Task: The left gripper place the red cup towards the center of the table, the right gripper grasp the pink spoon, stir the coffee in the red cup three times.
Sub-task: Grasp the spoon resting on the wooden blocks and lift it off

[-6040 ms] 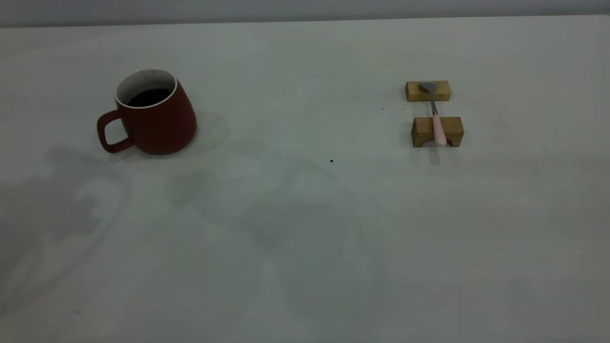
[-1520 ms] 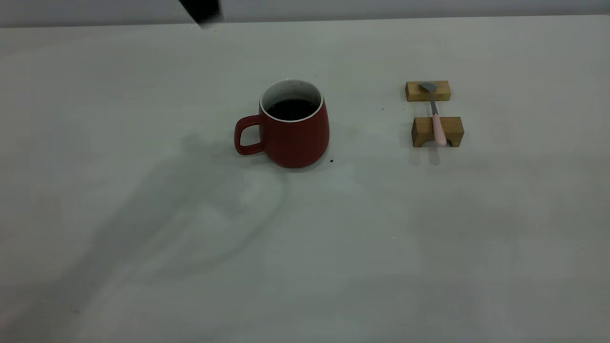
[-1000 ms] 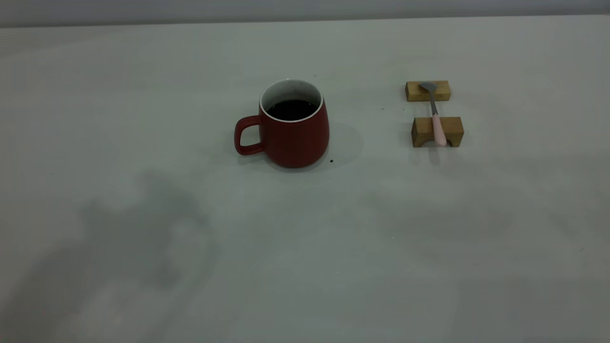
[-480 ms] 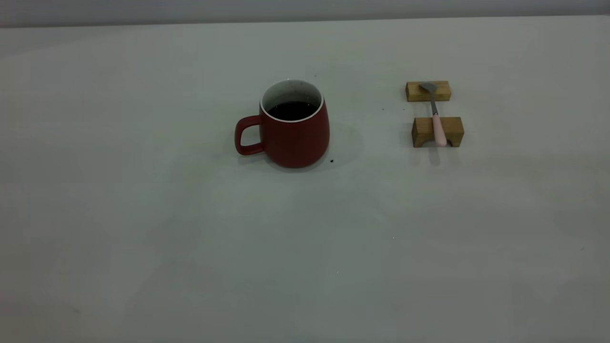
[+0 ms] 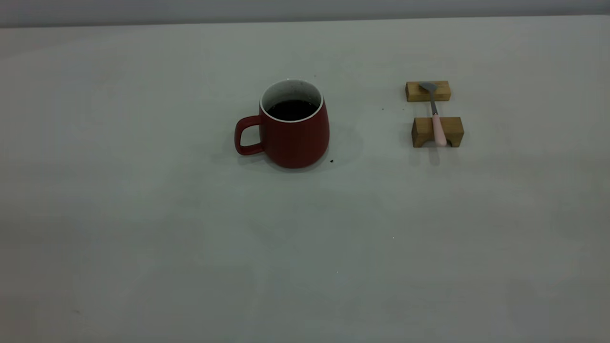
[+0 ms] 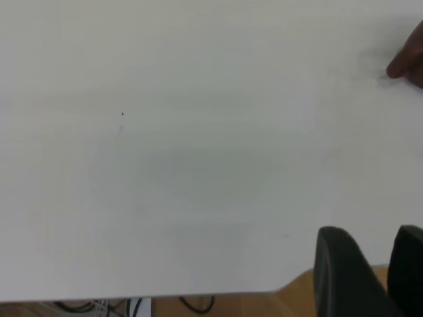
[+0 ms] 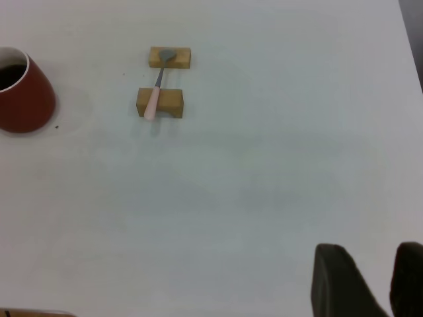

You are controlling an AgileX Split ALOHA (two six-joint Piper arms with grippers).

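**Red cup set mid-table, spoon ungrasped**

Ceramic items: one red cup (image 5: 294, 129), upright, containing the coffee (image 5: 291, 109). One pink spoon (image 5: 436, 119) lies across two wooden blocks (image 5: 437, 131), well apart from the right gripper (image 7: 371, 281), whose fingers are parted and empty. Left gripper (image 6: 375, 271): likewise parted, far from the cup.

Only the fingertips of each pincer are showing. The left pincer (image 6: 370, 277) is presenting two matte black fingers (image 6: 340, 274) with rounded, blunt ends and smooth faces. The right pincer (image 7: 370, 281) is showing an identical pair of black fingers (image 7: 340, 277). No cables, screws or markings are appearing on either.
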